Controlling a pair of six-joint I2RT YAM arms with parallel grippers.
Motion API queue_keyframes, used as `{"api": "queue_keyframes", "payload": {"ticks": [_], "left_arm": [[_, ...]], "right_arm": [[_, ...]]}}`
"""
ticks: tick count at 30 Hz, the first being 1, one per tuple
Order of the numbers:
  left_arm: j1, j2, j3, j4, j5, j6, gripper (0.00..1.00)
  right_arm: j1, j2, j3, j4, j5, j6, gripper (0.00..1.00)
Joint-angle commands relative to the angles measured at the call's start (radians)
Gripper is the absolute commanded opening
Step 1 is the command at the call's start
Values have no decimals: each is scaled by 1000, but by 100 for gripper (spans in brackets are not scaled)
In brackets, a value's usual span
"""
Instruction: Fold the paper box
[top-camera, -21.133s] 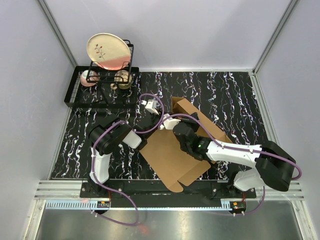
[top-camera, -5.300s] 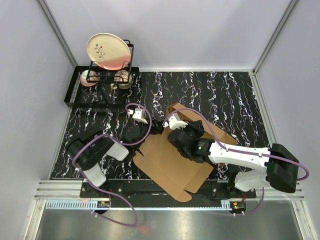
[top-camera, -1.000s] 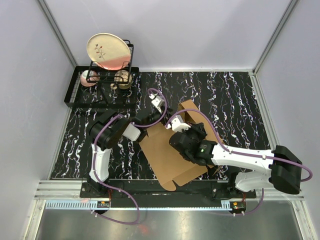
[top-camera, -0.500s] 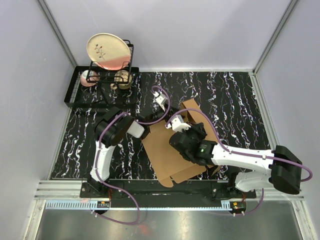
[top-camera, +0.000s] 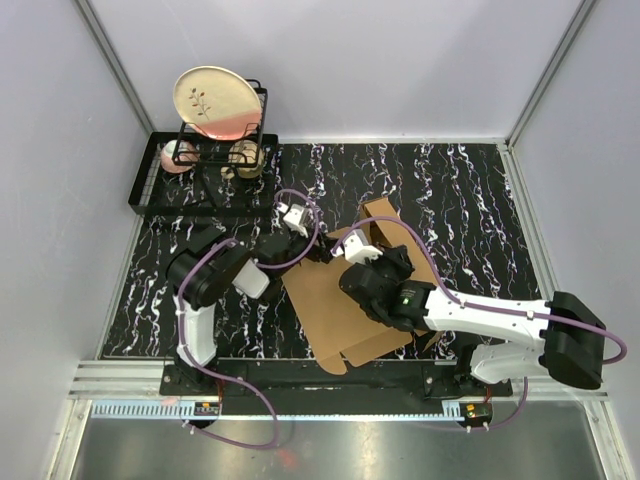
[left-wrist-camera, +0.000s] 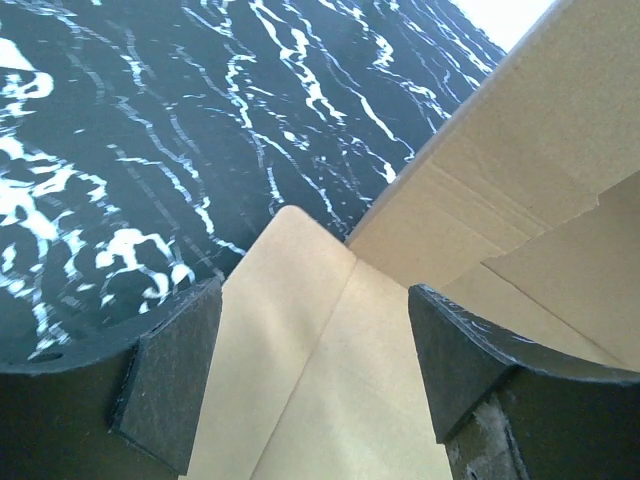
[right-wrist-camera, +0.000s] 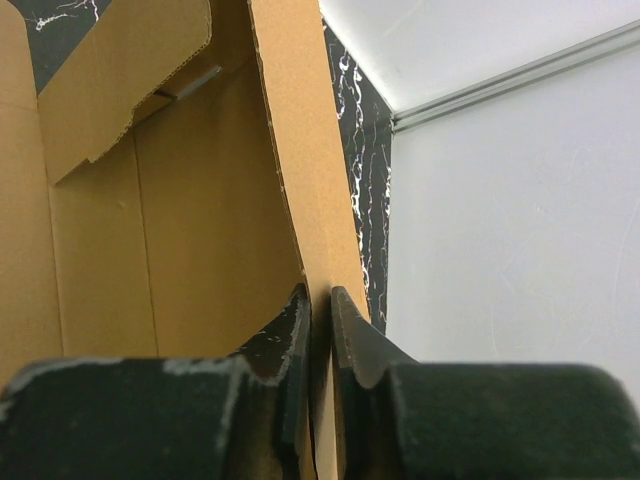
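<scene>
Going left to right: way off in the far-left corner there's a dish rack (top-camera: 150, 195) with a plate (top-camera: 215, 100) standing in it, well apart from the action, so no bother there. Next is the left hand (left-wrist-camera: 315, 300), wide open and gripping nothing, with its fingers (left-wrist-camera: 165, 385) above a flat flap at the left edge of the box (top-camera: 335, 310). The cardboard runs right below them and a raised panel climbs away on the right of the wrist view. The box itself sits mid-table (top-camera: 450, 190), just in front of both arms. It's a brown sheet lying diagonally, long axis running from near-left up to far-right, mostly flat with one wall lifted at the far end. The right hand (right-wrist-camera: 320, 300) is clamped shut on that upright wall, pinching its top edge, so I'd say it's the one keeping that side standing. To me the next move hangs on the left hand: the flap is dead ahead and just below its open fingers, so it's the nearer one for that fold and only needs to reach down, close and lift. The one thing in the way is the right arm, draped across the middle of the sheet, so the left flap hasn't much room to swing inward.
</scene>
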Motion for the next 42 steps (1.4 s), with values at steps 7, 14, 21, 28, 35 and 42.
{"api": "queue_keyframes", "payload": {"ticks": [7, 14, 21, 28, 35, 42], "left_arm": [[-101, -156, -155, 390, -309, 79, 79], [-210, -123, -189, 390, -478, 78, 78], [-262, -83, -197, 390, -607, 76, 78], [-273, -37, -195, 390, -624, 47, 78], [-346, -23, -272, 388, -855, -17, 78], [-493, -26, -401, 355, -1166, -157, 76]], "right_arm": [[20, -24, 47, 37, -100, 58, 38], [21, -42, 97, 54, -51, -8, 45], [21, -61, 128, 79, -44, -47, 47], [-3, -80, 125, 94, -19, -42, 51], [-329, -94, 332, -172, -238, 307, 55], [-588, 36, 466, -243, -418, 442, 56]]}}
